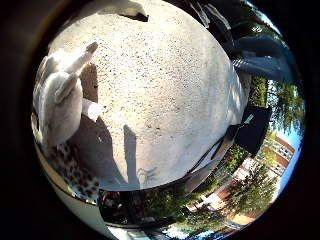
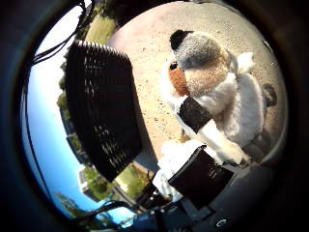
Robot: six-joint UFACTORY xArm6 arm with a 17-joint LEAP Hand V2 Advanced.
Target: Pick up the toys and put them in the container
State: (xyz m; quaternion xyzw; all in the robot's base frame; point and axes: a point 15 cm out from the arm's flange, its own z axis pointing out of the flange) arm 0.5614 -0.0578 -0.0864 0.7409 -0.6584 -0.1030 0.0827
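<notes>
In the right thumb side palm view, a plush toy [image 2: 208, 72] with a grey-brown head, black nose, grey snout and white body lies close against my palm. My right hand [image 2: 198, 145] has white and black fingers [image 2: 196, 114] curled across the toy's body. A black mesh container [image 2: 101, 106] stands on the speckled stone table [image 2: 154, 48], beside the toy and a little away from it. In the right little finger side palm view, the toy's white fuzzy side [image 1: 58, 95] and a separate spotted toy [image 1: 75, 172] show above the table [image 1: 170, 80].
The table's edge [image 1: 215, 150] curves round near the hand, with a dark bench or seat [image 1: 250, 125] beyond it. Trees and buildings lie further off. The hand's shadow [image 1: 130, 150] falls on the table.
</notes>
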